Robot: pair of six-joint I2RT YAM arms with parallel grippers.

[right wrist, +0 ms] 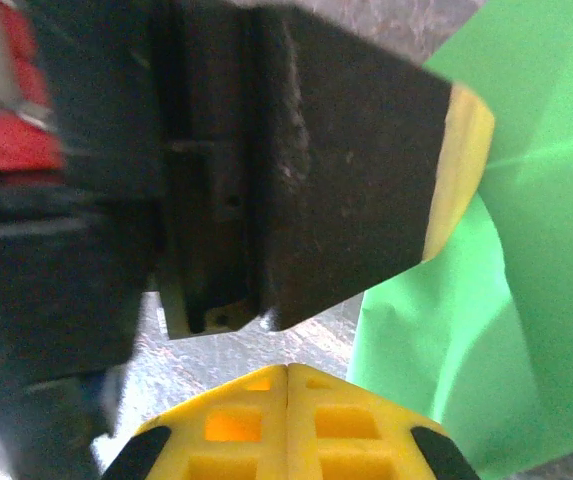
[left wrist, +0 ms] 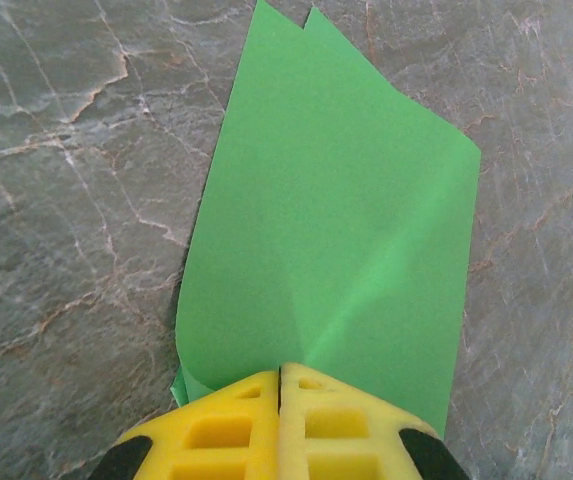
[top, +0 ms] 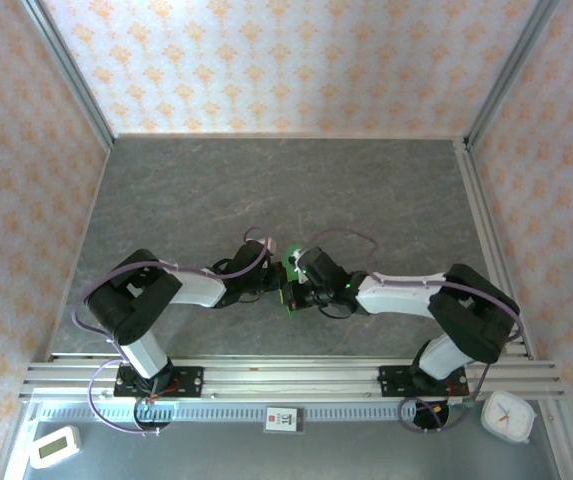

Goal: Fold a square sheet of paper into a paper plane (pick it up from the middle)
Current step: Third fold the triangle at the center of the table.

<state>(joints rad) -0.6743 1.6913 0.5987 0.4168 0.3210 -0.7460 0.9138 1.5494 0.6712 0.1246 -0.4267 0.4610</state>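
I'm seeing the left fingers (left wrist: 282, 373) clamping on the green paper (left wrist: 336, 220) — its long axis running away from their tips, points outermost; the right fingers (right wrist: 288, 372) are sitting closed beside it.

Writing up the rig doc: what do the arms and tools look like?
The left arm and right arm match: white link shells, black joints and bases, and a lilac cable looping along each. The left tool and right tool have yellow fingers with square cut-outs, with black housing behind.
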